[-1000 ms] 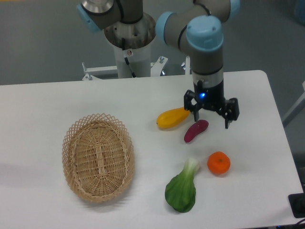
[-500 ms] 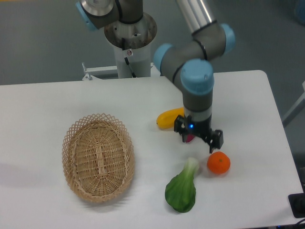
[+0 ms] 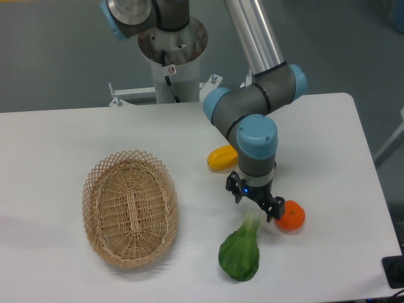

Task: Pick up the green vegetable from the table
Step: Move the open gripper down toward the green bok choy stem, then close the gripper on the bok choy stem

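The green vegetable (image 3: 240,251) lies on the white table (image 3: 57,151) near the front edge, dark leaf toward the front, pale stalk pointing up toward the arm. My gripper (image 3: 254,203) is open and hangs just above the stalk end, its fingers (image 3: 271,213) spread to either side. It holds nothing.
An orange (image 3: 291,216) sits just right of the gripper, close to one finger. A yellow oblong fruit (image 3: 222,157) lies behind the gripper, partly hidden by the arm. The purple piece is hidden behind the wrist. A wicker basket (image 3: 129,207) stands at the left.
The gripper has moved toward the front and left, from beside the yellow and purple pieces down to just over the vegetable's stalk. It stays open.
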Motion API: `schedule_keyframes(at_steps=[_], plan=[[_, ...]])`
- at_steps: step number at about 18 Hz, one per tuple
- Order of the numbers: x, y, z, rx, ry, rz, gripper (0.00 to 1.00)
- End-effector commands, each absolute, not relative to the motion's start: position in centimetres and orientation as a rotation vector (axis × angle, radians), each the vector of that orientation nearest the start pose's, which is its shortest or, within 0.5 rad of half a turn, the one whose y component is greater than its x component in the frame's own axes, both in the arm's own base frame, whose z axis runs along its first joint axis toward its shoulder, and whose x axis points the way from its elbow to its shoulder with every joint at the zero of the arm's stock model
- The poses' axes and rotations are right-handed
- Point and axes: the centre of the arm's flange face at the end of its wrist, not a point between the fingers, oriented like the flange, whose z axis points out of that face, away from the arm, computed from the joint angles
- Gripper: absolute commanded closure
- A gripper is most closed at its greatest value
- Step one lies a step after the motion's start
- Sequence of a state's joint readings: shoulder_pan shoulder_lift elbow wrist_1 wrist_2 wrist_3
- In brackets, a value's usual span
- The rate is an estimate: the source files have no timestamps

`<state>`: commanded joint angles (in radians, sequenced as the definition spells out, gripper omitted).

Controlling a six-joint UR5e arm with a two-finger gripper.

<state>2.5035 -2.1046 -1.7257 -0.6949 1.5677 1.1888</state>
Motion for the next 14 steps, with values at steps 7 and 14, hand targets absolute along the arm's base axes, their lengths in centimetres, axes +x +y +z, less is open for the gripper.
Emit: schedule_keyframes(at_steps=[7, 14], plan=[[-42.4, 49.4, 18.8, -3.013, 0.412, 0.238, 0.00], [-42.8, 49.7, 20.0, -2.999, 0.410, 0.268, 0.67]])
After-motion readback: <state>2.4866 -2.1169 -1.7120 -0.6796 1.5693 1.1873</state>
